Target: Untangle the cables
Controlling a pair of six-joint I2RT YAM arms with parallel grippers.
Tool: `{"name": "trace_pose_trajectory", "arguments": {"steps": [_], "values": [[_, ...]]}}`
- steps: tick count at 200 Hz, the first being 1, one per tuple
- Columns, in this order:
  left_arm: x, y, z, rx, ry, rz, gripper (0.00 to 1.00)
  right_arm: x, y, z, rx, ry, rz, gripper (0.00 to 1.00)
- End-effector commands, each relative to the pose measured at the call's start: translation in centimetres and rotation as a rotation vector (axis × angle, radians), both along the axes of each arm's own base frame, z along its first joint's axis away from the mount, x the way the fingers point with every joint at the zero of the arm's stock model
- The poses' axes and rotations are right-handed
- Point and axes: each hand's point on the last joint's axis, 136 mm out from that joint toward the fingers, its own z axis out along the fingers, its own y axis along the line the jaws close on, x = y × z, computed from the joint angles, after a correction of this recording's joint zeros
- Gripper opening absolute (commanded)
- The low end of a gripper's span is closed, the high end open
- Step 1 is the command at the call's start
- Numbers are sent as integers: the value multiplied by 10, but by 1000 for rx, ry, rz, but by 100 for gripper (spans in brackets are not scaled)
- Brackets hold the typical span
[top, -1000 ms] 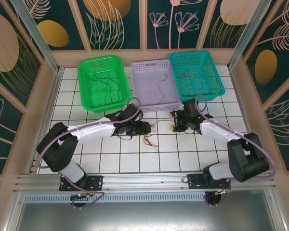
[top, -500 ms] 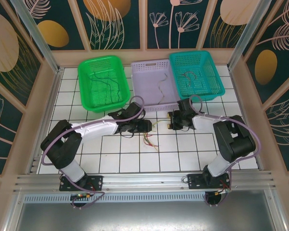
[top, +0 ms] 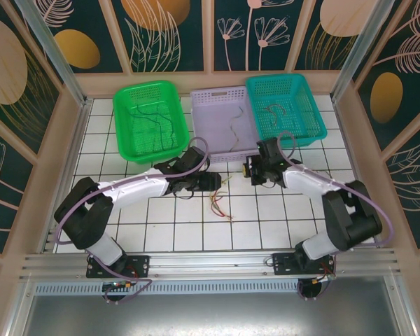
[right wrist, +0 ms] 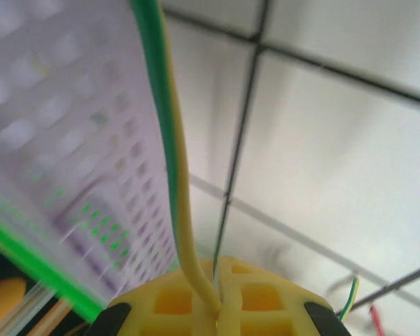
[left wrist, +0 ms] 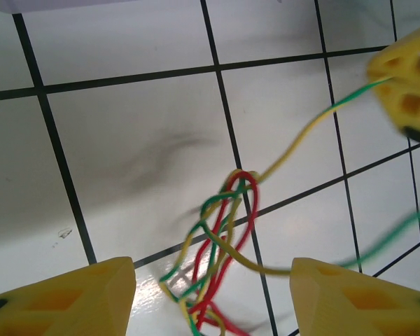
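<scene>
**Now the right gripper (top: 255,171) has clamped a strand**

Since a second ago it has closed and edged toward the lilac basket (top: 224,157), and it now pinches a green-and-yellow wire (right wrist: 173,175). The left gripper (left wrist: 211,283) hangs open astride the knot of cables (left wrist: 220,245), which lies on the white tiled table (left wrist: 140,126) between the arms. The step should go best if the pinched wire is drawn out slowly, low and straight, while the left gripper closes on the knot to anchor it.

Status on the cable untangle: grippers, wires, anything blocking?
Right gripper shut on green-yellow cable. Left gripper open, tangle of cables between its fingers. Lilac basket close beside the held cable.
</scene>
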Motion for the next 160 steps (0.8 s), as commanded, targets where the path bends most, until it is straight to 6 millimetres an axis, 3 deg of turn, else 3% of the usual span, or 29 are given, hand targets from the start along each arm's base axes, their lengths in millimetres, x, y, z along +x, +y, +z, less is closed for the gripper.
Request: {"name": "trace_pose_trajectory", "arguments": {"steps": [1, 33, 58, 76, 107, 138, 160], "values": [[-5, -7, 8, -60, -18, -26, 61, -8, -5, 14, -42, -26, 24, 0], [-5, -15, 23, -109, -49, -48, 61, -11, -1, 23, -33, -41, 39, 0], [-2, -8, 48, -142, -109, -10, 62, -4, 0, 32, -35, -90, 46, 0], [-3, -1, 51, -147, -78, 46, 62, 5, 4, 46, -52, -169, 93, 0], [-14, 12, 42, -147, 78, 193, 59, 21, 14, 87, -17, -416, 168, 0], [-27, 43, 28, -246, 228, 411, 65, 24, 20, 139, 2, -627, 248, 0], [-25, 52, 40, -422, 274, 530, 71, 16, 27, 171, 18, -753, 326, 0]]}}
